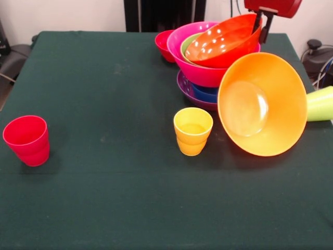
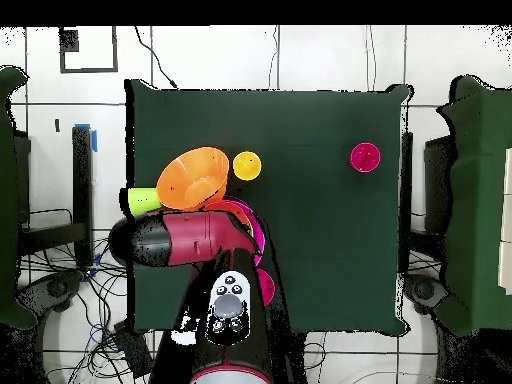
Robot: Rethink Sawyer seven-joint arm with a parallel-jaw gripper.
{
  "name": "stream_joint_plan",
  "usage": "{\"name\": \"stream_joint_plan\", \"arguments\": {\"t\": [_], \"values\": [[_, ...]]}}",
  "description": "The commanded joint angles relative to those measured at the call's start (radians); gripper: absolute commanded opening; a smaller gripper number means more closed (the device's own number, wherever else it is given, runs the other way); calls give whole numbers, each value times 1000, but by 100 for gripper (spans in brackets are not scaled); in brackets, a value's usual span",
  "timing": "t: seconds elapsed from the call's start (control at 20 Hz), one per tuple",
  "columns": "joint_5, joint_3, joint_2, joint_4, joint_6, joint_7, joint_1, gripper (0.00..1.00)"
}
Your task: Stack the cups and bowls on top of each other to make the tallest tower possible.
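Observation:
The tower stands at the back right: a purple bowl (image 1: 188, 89) lowest, then a blue bowl (image 1: 205, 94), a pink bowl (image 1: 193, 69) and a lime green bowl (image 1: 189, 44). A red-orange bowl (image 1: 223, 44) lies tilted on top. My gripper (image 1: 261, 26) hangs at the top edge, shut on that bowl's raised rim. A light orange bowl (image 1: 263, 104) lies on its side beside the tower, mouth facing the camera. The yellow cup (image 1: 192, 130) and red cup (image 1: 27, 139) stand upright. The lime green cup (image 1: 320, 104) lies on its side. Overhead, my arm (image 2: 185, 240) hides the tower and gripper.
A small red bowl (image 1: 163, 44) sits just behind the tower. The dark green tablecloth (image 1: 104, 78) covers the whole table. In the overhead view the orange bowl (image 2: 192, 178), yellow cup (image 2: 246, 165), red cup (image 2: 365, 156) and green cup (image 2: 143, 200) show.

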Motion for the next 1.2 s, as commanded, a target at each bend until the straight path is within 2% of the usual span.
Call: {"name": "stream_joint_plan", "arguments": {"t": [0.05,0.7,0.75,1.0,1.2], "values": [[-5,48,42,40,-65,61,-62,0],[-31,49,50,13,-47,44,-75,0],[-33,48,48,13,-46,44,-72,100],[-47,36,58,-9,-47,41,-61,100],[-34,34,46,-4,-43,61,-47,100]]}}
